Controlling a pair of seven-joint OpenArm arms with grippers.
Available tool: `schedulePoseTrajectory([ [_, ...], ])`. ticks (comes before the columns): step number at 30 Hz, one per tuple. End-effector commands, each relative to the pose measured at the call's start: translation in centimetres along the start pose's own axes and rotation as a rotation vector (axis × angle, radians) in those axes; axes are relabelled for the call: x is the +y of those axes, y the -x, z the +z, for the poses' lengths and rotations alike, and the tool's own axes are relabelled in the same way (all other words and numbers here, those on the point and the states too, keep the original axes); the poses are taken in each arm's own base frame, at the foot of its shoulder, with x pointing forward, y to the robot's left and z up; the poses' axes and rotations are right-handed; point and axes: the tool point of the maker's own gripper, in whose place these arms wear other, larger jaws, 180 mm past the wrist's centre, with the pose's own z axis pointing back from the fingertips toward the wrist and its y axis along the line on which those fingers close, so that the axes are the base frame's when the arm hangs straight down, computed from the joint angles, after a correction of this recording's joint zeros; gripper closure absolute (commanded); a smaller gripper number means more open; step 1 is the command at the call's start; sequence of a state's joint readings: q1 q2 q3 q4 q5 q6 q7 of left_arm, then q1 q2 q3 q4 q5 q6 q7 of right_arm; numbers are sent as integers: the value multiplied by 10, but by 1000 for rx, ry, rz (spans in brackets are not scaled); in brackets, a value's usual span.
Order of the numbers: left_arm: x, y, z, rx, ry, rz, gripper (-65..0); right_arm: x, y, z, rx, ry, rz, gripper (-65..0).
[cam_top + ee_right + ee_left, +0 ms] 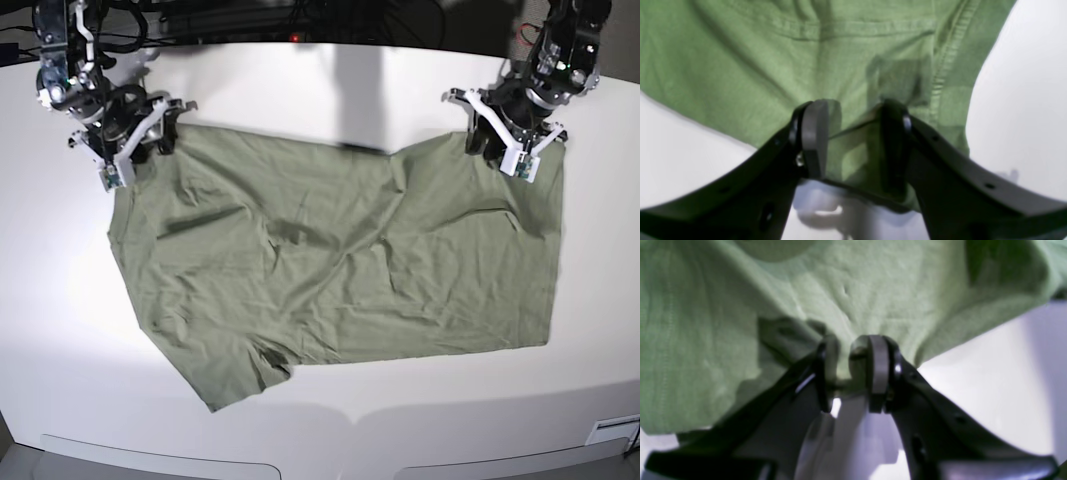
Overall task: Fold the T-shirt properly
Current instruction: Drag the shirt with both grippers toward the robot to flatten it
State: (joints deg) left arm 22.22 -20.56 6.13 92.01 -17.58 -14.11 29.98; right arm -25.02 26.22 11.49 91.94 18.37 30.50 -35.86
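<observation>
My left gripper [853, 370] pinching bunched edge of T-shirt [340, 270], pads closed on fabric. My right gripper [853, 140] clamped over folded hem, cloth between fingers. Shirt spread wrinkled on white table [330, 90], both grippers at far corners, one sleeve sticking out near front edge

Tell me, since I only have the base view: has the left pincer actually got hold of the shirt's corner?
Observer: Yes. The left wrist view shows the left pincer pinching a gathered bunch of the T-shirt between nearly closed pads.
Operator: And the right one?
Observer: The right pincer stands wider, with cloth spanning the gap. I cannot tell whether it clamps.
Operator: Which part of the shirt is there?
Observer: A stitched seam runs just beside one finger, near the cloth's edge.
</observation>
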Motion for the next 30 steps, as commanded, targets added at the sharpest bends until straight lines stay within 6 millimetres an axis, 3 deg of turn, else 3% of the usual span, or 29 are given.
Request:
schedulePoseTrajectory([
  [1, -4, 96, 16, 394, -10, -12, -159, -17, 27, 10, 116, 51, 19, -269],
  [6, -10, 111, 23, 428, -1, -4, -159, -56, 34, 38, 139, 144, 50, -269],
  [10, -17, 131, 33, 477, 10, 7, -159, -74, 29, 47, 147, 175, 89, -269],
  [18, -48, 165, 64, 537, 60, 27, -159, -73, 33, 49, 176, 153, 70, -269],
  [22, -62, 166, 63, 527, 75, 49, -159, -73, 33, 49, 171, 152, 71, -269],
  [30, -64, 169, 63, 538, 63, 32, -159, -70, 46, 51, 204, 147, 76, -269],
])
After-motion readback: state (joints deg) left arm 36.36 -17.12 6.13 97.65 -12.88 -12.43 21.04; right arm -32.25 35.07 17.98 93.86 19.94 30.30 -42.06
